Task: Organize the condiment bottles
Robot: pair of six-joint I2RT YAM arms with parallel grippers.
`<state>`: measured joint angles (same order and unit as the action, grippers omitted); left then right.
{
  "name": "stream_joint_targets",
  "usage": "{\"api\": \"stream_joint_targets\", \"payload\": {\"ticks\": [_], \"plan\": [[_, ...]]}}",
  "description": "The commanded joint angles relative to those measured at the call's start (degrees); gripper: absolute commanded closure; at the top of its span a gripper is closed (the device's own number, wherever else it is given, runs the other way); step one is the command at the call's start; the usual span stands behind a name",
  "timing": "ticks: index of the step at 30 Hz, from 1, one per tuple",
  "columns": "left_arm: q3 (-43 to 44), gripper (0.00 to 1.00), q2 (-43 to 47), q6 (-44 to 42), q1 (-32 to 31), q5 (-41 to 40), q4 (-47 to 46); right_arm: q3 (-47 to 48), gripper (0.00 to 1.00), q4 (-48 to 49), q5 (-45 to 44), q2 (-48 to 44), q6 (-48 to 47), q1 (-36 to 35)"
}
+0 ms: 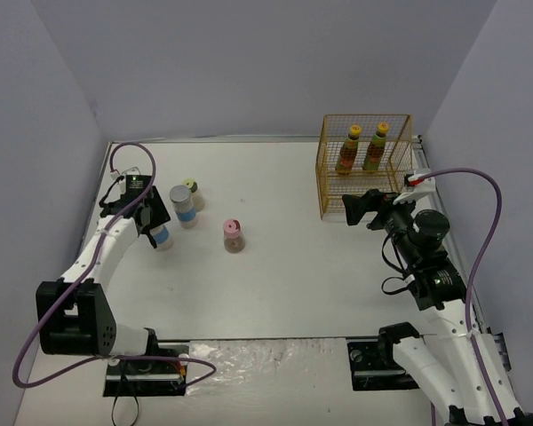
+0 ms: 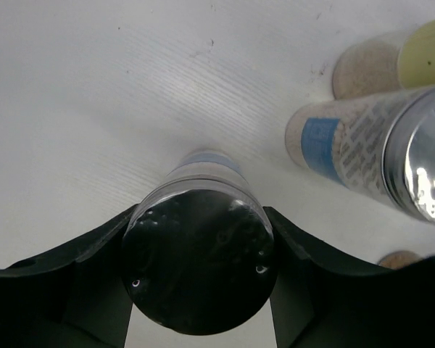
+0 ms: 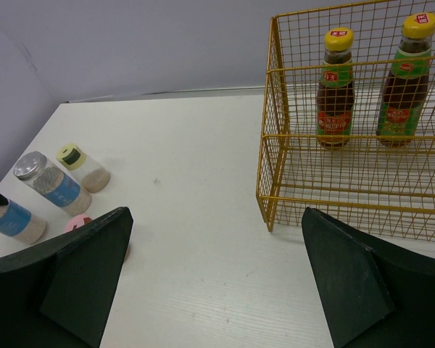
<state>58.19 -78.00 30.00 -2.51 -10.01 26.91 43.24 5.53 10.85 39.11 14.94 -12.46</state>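
White arms (image 1: 96,255), black joints (image 1: 71,319), purple cables (image 1: 466,171), seemingly matte dark fingers (image 3: 80,268).

Makes six condiment bottles in all: two tall dark ones with yellow caps, the left tall bottle (image 3: 335,94) and the right tall bottle (image 3: 401,87); two stout blue-labelled ones, the near silver-lidded bottle (image 2: 199,290) and the far silver-lidded bottle (image 1: 185,206); one pink-capped bottle (image 1: 234,236); one yellow-green-capped bottle (image 1: 193,193). Adds one yellow wire basket (image 1: 322,169) and one white counter (image 1: 293,284). Leaves two robot arms with one hand apiece, the left hand (image 2: 201,217) and the right hand (image 3: 216,225).
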Motion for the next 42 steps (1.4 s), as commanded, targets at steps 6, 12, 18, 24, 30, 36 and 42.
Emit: {"api": "stream_joint_targets", "payload": {"ticks": [6, 12, 18, 24, 30, 36, 42], "plan": [[2.9, 0.95, 16.4, -0.4, -18.5, 1.3, 10.6, 1.0, 0.00, 2.6, -1.1, -0.3, -0.5, -0.5], [7.9, 0.95, 14.2, 4.2, -39.1, -2.6, 12.3, 1.2, 0.00, 2.1, -1.6, 0.0, -0.6, -0.6], [17.8, 0.95, 2.7, 1.6, -49.3, -3.9, 7.2, 0.9, 0.00, 1.4, -1.7, 0.4, -1.0, -0.6], [24.9, 0.88, -10.3, -2.6, -49.6, -3.0, -2.4, 0.2, 0.00, -0.1, -1.7, 1.3, -1.7, -0.8], [30.7, 0.71, -19.9, -4.8, -49.4, -1.5, -6.6, -0.5, 0.00, -1.0, -1.9, 1.4, -2.5, -1.2], [31.2, 0.49, -24.4, -4.6, -49.2, -1.7, -9.1, -1.0, 0.00, -1.4, -1.3, 2.0, -3.2, -1.5], [30.5, 0.16, -24.3, -4.9, -49.0, -2.3, -8.5, -0.6, 0.00, -1.5, 1.3, 3.8, -3.2, -2.0]]}}
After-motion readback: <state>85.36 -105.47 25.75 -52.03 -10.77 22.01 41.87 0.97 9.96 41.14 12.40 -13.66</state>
